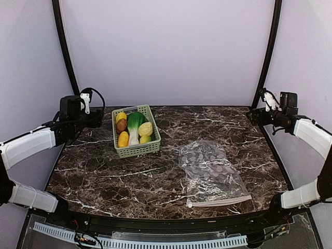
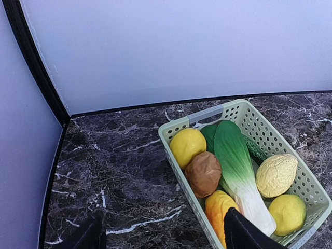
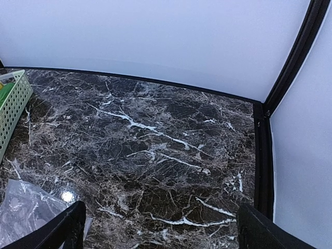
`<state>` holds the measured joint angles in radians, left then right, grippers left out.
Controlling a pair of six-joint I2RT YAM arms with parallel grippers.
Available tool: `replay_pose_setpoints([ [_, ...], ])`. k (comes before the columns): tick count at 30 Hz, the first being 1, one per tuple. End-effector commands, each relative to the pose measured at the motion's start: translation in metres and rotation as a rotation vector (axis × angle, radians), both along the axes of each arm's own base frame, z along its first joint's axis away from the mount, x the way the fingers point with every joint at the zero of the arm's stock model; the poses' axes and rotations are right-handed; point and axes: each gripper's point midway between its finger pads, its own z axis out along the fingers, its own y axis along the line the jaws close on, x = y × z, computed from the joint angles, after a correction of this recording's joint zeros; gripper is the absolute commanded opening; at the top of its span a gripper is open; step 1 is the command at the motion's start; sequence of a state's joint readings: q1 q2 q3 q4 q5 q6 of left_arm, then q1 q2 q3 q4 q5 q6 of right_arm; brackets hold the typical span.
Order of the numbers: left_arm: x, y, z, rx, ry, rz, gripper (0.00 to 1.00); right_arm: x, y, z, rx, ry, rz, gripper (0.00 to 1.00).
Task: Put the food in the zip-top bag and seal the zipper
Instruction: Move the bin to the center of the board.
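We count two arms, each with one claw. The left gripper (image 2: pixel 162 218) has its two fingers (image 2: pixel 244 233) spread wide with nothing between them, and it hangs over the table just beside the basket. The right gripper (image 3: pixel 162 206) is likewise spread wide and bare, over the table's far right part.

One pale green lattice basket (image 1: pixel 137 151) stands at the far left of the table. All the food lies in it, and we count seven pieces:
- one lemon (image 2: pixel 188 147) at the far end
- a second lemon (image 2: pixel 288 212) at the near end
- one brown potato (image 2: pixel 203 174)
- one orange-yellow fruit (image 2: pixel 218 205)
- one bok choy (image 2: pixel 236 166)
- one netted pale melon (image 2: pixel 276 175)
- one dark green cucumber (image 2: pixel 254 149), mostly hidden under the bok choy

One zip-top bag (image 1: pixel 210 171) lies flat at right-centre, well apart from the basket. Its zipper (image 1: pixel 223 201) runs along the near edge, with the slider tab (image 1: pixel 189 205) at the left end. We cannot tell whether it is sealed.

Only the top view shows the whole bag and its zipper. The right wrist view catches just a crinkled corner of the bag and one edge of the basket. Only the left wrist view shows the cucumber, and it does not show the bag.

The table (image 1: pixel 104 176) is dark brown marble pattern with white veins. Pale lilac walls enclose three sides, and two black curved poles (image 1: pixel 65 46) rise at the far corners.
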<state>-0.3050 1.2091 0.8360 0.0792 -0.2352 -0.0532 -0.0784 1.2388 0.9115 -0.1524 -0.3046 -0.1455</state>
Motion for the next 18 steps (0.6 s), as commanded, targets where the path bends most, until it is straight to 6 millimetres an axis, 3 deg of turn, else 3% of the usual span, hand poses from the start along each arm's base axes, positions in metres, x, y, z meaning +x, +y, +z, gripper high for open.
replay_pose_setpoints([
  [1, 0.003, 0.001, -0.007, -0.053, 0.044, 0.022, 0.75, -0.002, 0.001, 0.007, 0.025, -0.041, 0.010, 0.98],
  [7, 0.007, 0.003, -0.032, -0.081, 0.156, 0.071, 0.66, -0.017, 0.017, 0.001, -0.017, -0.065, 0.146, 0.98],
  [13, 0.014, 0.000, -0.061, -0.130, 0.309, 0.127, 0.58, -0.040, 0.054, 0.000, 0.055, -0.060, 0.391, 0.91],
  [18, 0.026, -0.004, -0.080, -0.134, 0.421, 0.166, 0.57, -0.044, 0.059, -0.003, 0.060, -0.059, 0.433, 0.90],
])
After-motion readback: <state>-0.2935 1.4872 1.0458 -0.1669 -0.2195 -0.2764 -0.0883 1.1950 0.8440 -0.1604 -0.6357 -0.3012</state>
